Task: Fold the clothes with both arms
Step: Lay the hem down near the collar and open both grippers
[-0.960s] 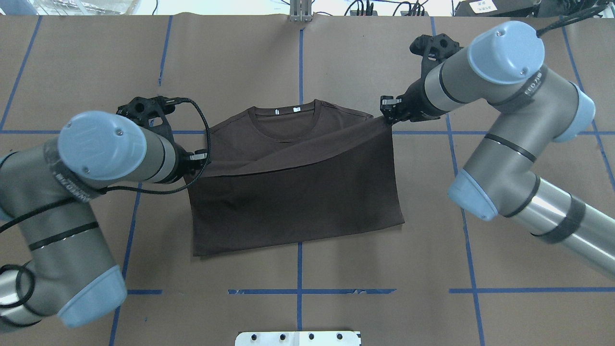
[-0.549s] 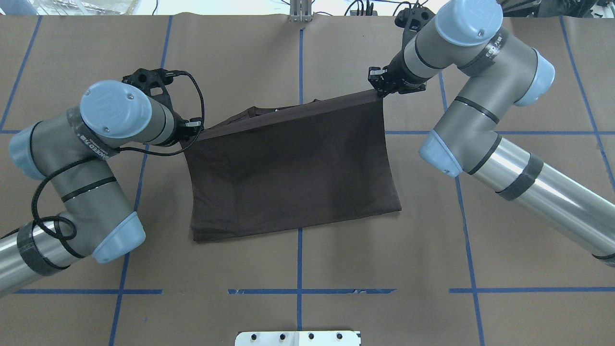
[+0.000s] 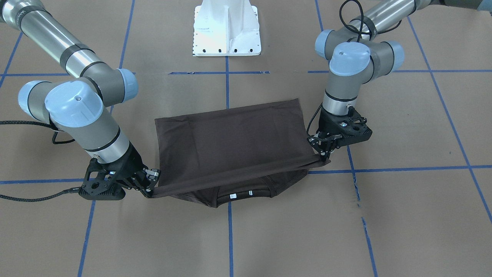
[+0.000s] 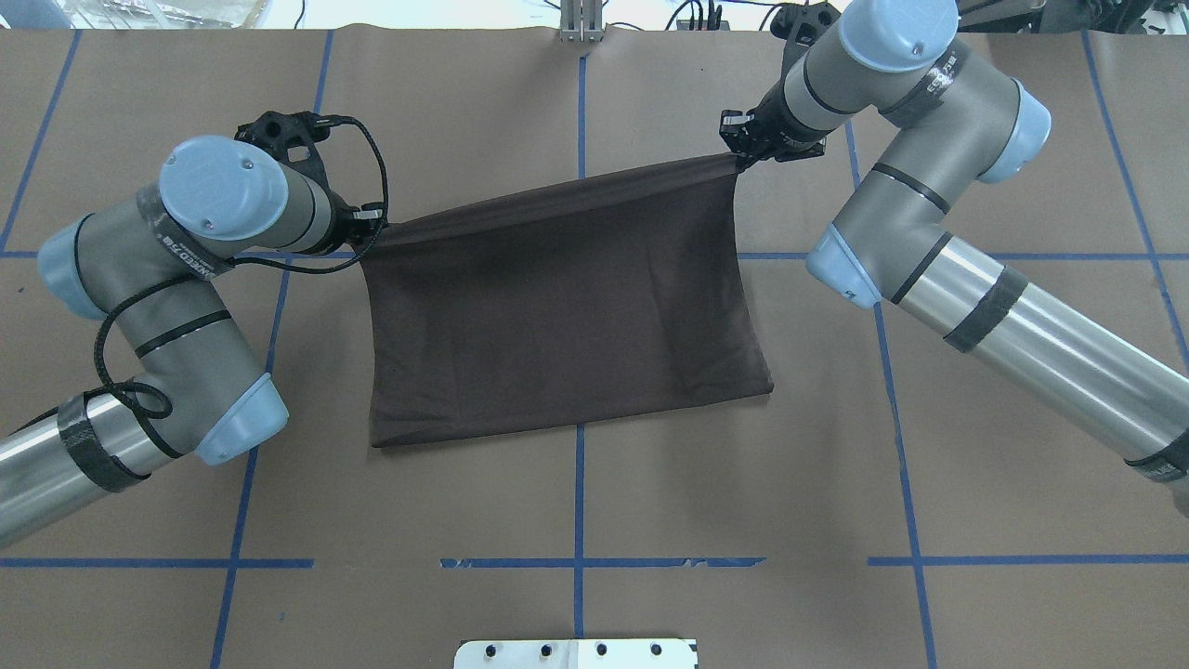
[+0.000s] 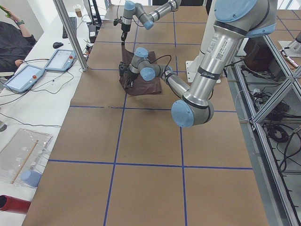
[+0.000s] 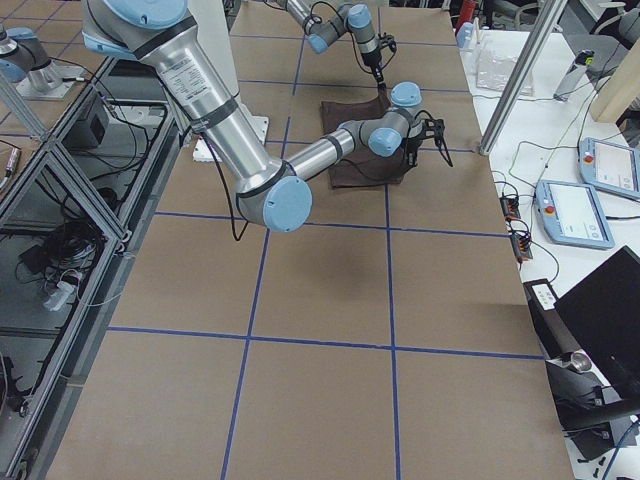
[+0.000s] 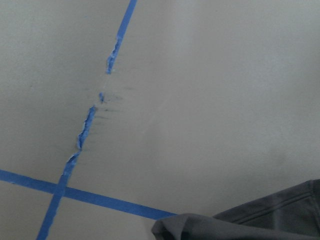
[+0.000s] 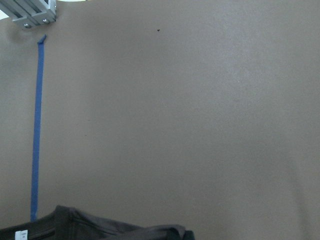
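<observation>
The dark brown T-shirt lies on the table with its lower half folded over toward the collar end. My left gripper is shut on one corner of the carried edge, and my right gripper is shut on the other. That edge hangs taut between them just above the table. In the front-facing view the left gripper and right gripper hold the T-shirt over the collar, whose white tags peek out below. Overhead, the collar is hidden. Each wrist view shows only a strip of cloth.
Brown paper with blue tape lines covers the table. The white pedestal base stands at the robot's side. A metal bracket sits at the far edge. Side tables hold tablets, and a person sits nearby.
Both grippers have carried the shirt's edge farther from the robot, the left gripper most over the second. The collar and tags, visible overhead before, are now covered.
</observation>
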Controlling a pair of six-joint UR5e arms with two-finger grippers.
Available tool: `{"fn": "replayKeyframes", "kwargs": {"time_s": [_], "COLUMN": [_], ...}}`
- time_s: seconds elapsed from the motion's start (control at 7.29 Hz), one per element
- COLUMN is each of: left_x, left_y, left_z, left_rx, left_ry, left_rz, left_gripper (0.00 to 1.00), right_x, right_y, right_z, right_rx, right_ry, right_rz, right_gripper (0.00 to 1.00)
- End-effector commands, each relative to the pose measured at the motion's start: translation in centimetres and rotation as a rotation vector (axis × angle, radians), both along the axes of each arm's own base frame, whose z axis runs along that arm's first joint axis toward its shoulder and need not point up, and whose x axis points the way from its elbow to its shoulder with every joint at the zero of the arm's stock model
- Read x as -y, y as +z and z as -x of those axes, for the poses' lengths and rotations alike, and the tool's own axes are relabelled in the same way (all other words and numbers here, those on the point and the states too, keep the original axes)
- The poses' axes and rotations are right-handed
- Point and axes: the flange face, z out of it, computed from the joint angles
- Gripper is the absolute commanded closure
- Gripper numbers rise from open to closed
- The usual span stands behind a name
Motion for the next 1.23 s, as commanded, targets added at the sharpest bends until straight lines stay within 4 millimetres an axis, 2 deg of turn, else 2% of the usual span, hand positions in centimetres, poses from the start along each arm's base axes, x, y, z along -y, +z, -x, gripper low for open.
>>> {"fn": "replayKeyframes", "kwargs": {"time_s": [0.0,0.14,0.27,0.55,0.69,0.82,1.1], "left_x": [0.1,0.0,0.1,-0.1,-0.1,-0.3,-2.6], "left_y": [-1.3,-1.8,-1.4,-1.7,-1.5,-2.3,-6.4], "left_z": [-0.4,-0.5,-0.6,0.0,0.2,0.6,3.1], "left_rx": [-0.018,-0.025,-0.018,-0.022,-0.018,-0.022,-0.011], "left_ry": [-0.001,0.001,0.0,0.0,0.0,0.001,0.003], "left_rz": [-0.006,-0.009,-0.008,-0.013,-0.014,-0.019,-0.003], "left_gripper": [1.0,0.93,0.01,0.0,0.0,0.0,0.0], "right_x": [0.0,-0.1,-0.8,-2.5,-3.3,-4.4,-10.3], "right_y": [-1.6,-1.5,-0.2,3.1,3.5,2.7,3.5], "right_z": [0.5,0.5,0.9,0.4,0.1,-0.5,-0.2], "right_rx": [0.019,0.021,0.013,0.062,0.08,0.1,0.128], "right_ry": [-0.001,-0.003,-0.021,-0.053,-0.085,-0.09,-0.129], "right_rz": [-0.009,-0.006,-0.01,-0.044,-0.029,-0.036,-0.004], "right_gripper": [1.0,1.0,0.01,0.0,0.0,0.0,0.0]}}
